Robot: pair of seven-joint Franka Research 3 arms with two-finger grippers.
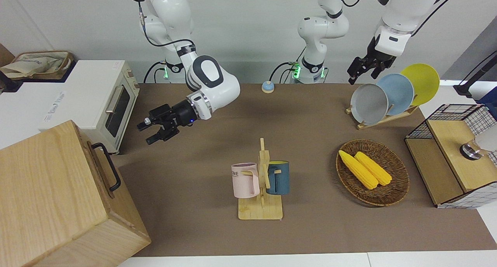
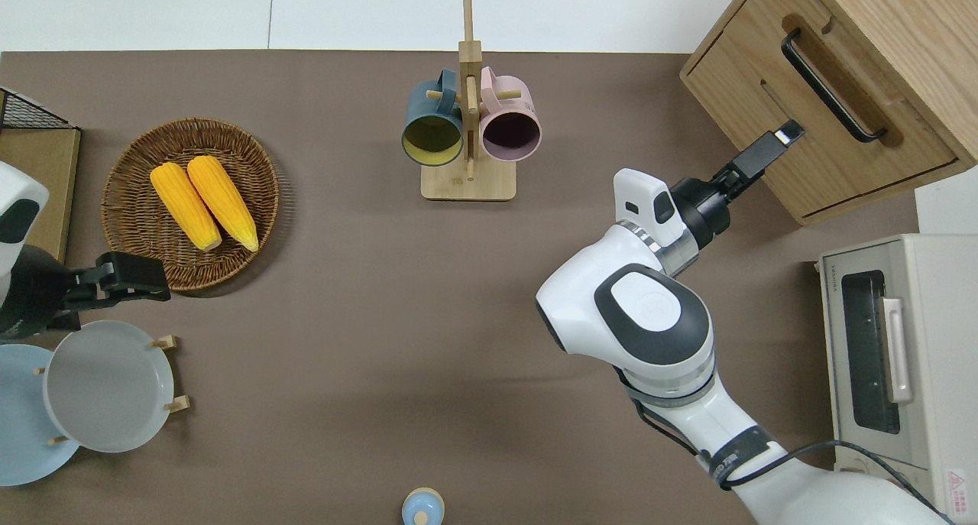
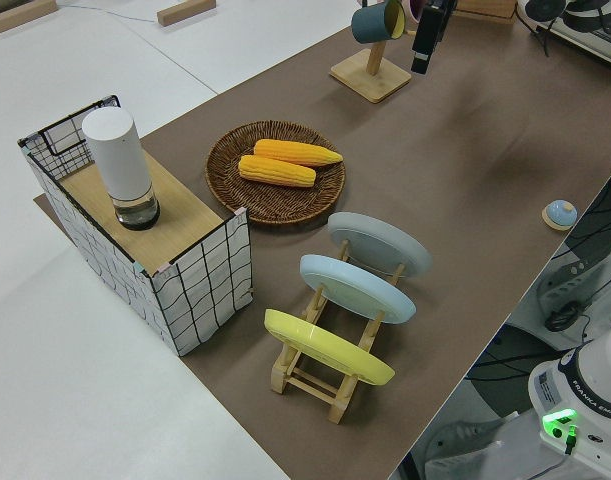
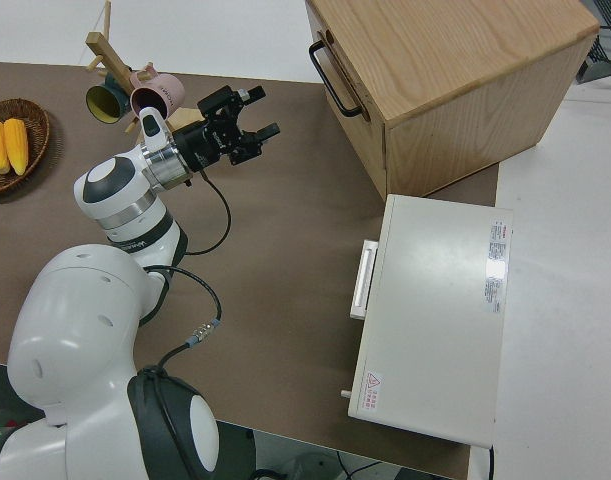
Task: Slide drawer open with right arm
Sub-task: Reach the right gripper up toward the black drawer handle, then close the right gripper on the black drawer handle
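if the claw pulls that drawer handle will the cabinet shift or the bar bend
The black bar handle looks like rigid metal, so it probably won't flex. The cabinet is big, solid-looking wood, so it is likely heavy enough to stay put. The right claw is open, not yet touching it.

Two corn cobs (image 1: 365, 168) lie in a wicker basket (image 1: 396, 191).

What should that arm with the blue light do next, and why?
Probably keep reaching toward the drawer's black bar handle. The right gripper is in the air in front of the drawer with its jaws open, holding nothing and not yet touching the handle, and the drawer looks shut. The left arm is parked.
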